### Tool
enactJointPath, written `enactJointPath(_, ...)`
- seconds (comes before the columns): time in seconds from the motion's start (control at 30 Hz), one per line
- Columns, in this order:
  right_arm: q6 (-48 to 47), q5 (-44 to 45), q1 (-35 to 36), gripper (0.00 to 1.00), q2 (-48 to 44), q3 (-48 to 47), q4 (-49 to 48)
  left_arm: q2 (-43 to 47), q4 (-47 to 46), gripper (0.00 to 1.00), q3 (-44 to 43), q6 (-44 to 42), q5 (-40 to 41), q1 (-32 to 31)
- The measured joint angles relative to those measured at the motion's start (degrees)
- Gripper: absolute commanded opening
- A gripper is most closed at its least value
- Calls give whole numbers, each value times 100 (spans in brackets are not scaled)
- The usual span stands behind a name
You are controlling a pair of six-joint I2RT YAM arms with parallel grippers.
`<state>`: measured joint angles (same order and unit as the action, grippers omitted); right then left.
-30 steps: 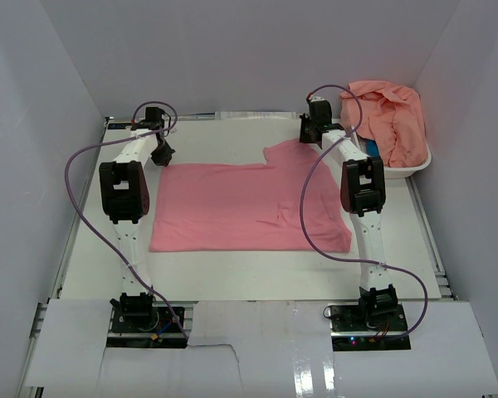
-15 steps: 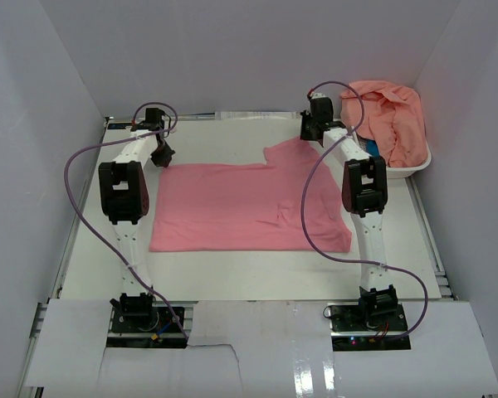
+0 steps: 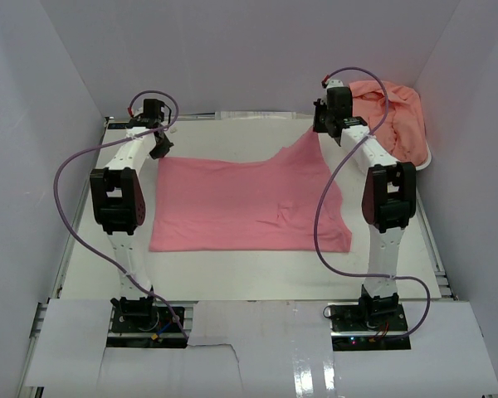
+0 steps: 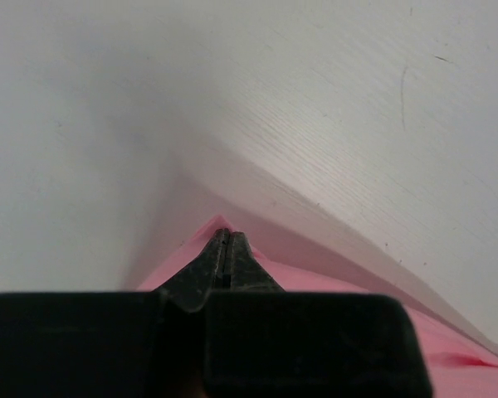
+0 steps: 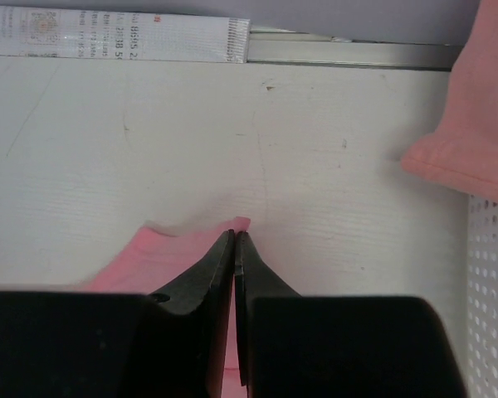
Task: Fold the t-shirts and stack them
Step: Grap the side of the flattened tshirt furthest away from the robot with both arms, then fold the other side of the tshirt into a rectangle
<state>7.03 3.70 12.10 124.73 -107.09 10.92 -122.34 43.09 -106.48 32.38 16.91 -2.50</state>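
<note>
A rose-pink t-shirt lies spread on the white table. My left gripper is shut on its far left corner, whose pink tip pokes past the closed fingers. My right gripper is shut on the far right corner and holds it lifted off the table, the cloth stretched up to the fingers. Several salmon-peach t-shirts lie heaped in a white basket at the far right; one sleeve hangs over its rim.
The white slotted basket wall stands just right of my right gripper. A metal rail with a printed strip runs along the table's far edge. White walls close in on the left, back and right.
Both arms moved toward the far edge and rose. The right gripper pulled the far right corner of the shirt up and back; the left gripper lifted the far left corner slightly.
</note>
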Motion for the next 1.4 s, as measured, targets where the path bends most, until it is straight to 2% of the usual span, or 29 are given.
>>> enactJointPath(1.07,4,-632,-236,8,-2702,3185,-546,59,48,0,975,323,63,4)
enactJointPath(1.4,20,-651,-295,8,-3318,4162,-675,376,35,0,1047,367,63,7)
